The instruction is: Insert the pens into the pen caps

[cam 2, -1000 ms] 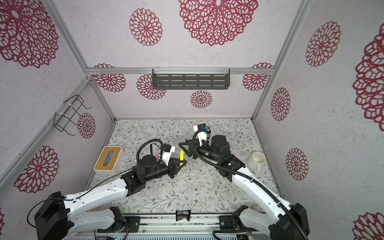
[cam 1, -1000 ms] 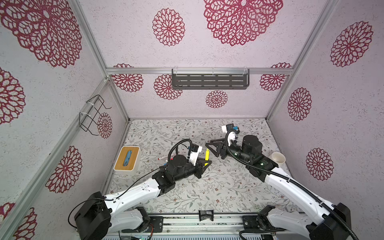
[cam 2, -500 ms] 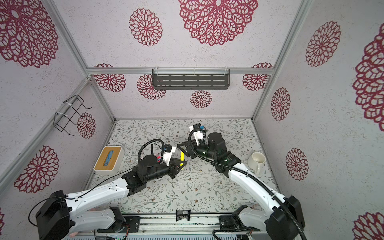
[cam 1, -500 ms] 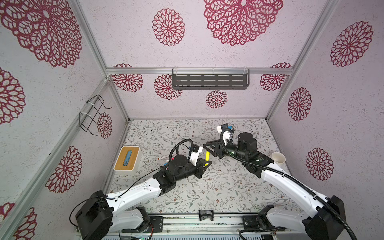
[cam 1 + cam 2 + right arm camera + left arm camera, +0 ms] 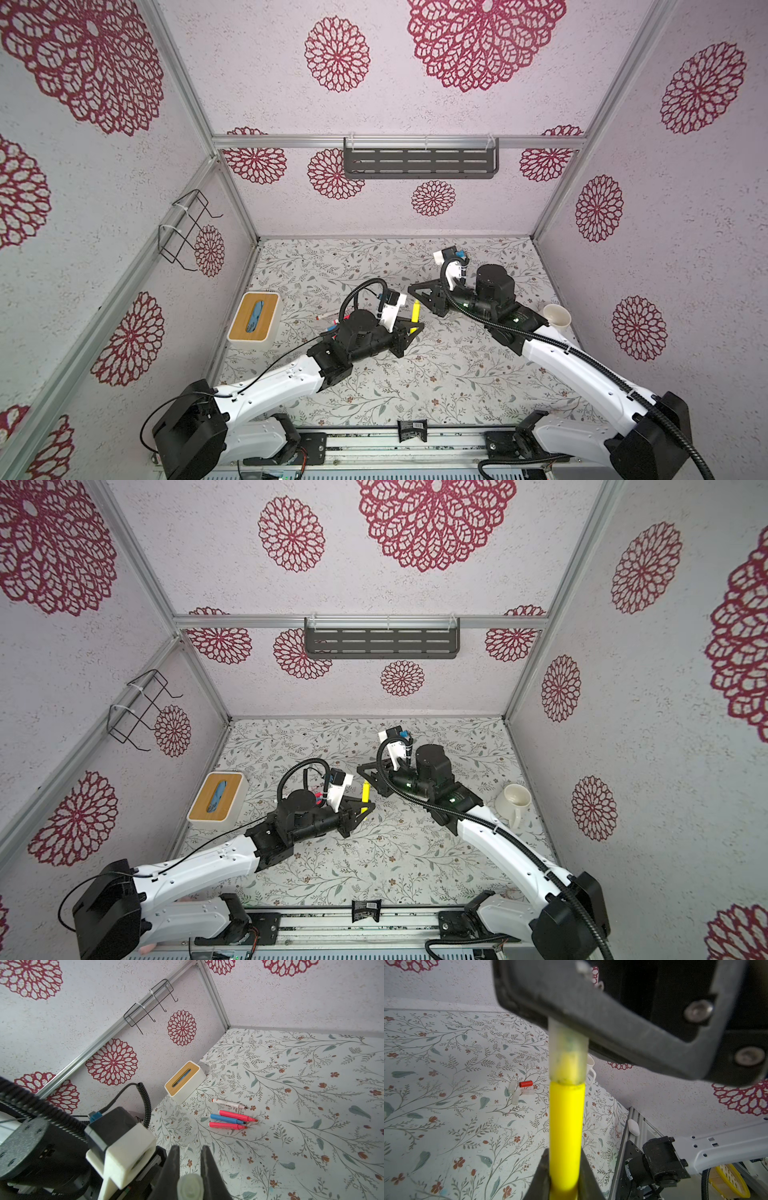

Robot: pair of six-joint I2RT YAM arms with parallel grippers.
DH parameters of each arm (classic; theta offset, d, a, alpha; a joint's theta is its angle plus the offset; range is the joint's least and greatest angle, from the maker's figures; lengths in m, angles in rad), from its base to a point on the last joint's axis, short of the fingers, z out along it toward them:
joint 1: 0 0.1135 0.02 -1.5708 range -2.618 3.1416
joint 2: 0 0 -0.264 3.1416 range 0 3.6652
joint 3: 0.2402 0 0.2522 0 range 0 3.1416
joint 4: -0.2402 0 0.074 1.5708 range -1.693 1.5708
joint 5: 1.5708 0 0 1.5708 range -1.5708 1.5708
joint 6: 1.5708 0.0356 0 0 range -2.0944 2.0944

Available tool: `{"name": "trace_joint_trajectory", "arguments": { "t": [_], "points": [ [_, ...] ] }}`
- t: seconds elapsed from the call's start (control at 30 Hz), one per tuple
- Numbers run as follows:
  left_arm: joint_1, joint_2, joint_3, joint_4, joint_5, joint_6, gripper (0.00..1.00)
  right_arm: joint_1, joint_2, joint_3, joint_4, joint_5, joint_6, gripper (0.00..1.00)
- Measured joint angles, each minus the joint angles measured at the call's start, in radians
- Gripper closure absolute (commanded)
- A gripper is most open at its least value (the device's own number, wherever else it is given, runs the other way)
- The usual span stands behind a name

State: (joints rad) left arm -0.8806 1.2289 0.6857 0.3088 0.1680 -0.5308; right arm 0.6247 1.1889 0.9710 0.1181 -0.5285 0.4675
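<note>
Floral-printed tabletop point(image 5: 415, 374), bearing: white box point(image 5: 253, 318) with wooden lid by the left wall; white mug point(image 5: 513, 802) near the right wall; white-barrelled pen point(image 5: 228, 1103) beside two pink pens point(image 5: 236, 1115) point(image 5: 226, 1125) with a blue pen point(image 5: 225, 1119) between them; three clear caps point(image 5: 515, 1098) clustered beside a red cap point(image 5: 526, 1084)

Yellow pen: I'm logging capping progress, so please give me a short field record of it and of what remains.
pen: yellow pen, barrel clamped in the left gripper
cap: clear cap over the pen's tip end, gripped by the right gripper
pens left: pink pens, blue pen and white pen, uncapped, lying on the table
caps left: red cap and three loose clear caps grouped on the table
</note>
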Motion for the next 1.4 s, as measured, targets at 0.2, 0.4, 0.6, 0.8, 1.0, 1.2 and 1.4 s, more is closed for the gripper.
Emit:
{"name": "trace_joint_trajectory", "arguments": {
  "t": [0.2,0.4,0.6,0.8,1.0,1.2,1.4],
  "points": [
    [0.01,-0.004,-0.017,-0.016,0.019,0.007,1.0,0.025,-0.012,-0.042,0.014,0.046,-0.005,1.0],
    [0.042,-0.013,-0.029,-0.047,0.087,0.007,1.0,0.082,-0.024,-0.066,0.004,0.172,-0.005,1.0],
    [0.078,-0.015,-0.031,-0.069,0.133,0.007,1.0,0.143,-0.006,-0.053,-0.033,0.311,-0.001,1.0],
    [0.131,-0.029,-0.05,-0.084,0.241,-0.002,1.0,0.205,0.001,-0.076,0.001,0.402,0.003,1.0],
    [0.172,-0.043,-0.064,-0.106,0.348,-0.005,1.0,0.225,-0.008,-0.153,0.117,0.392,0.01,1.0],
    [0.21,-0.076,-0.11,-0.072,0.461,-0.024,1.0,0.234,-0.036,-0.251,0.271,0.338,0.058,1.0],
    [0.233,-0.077,-0.119,-0.063,0.509,-0.031,1.0,0.251,-0.036,-0.248,0.263,0.382,0.09,1.0]
  ]
}}
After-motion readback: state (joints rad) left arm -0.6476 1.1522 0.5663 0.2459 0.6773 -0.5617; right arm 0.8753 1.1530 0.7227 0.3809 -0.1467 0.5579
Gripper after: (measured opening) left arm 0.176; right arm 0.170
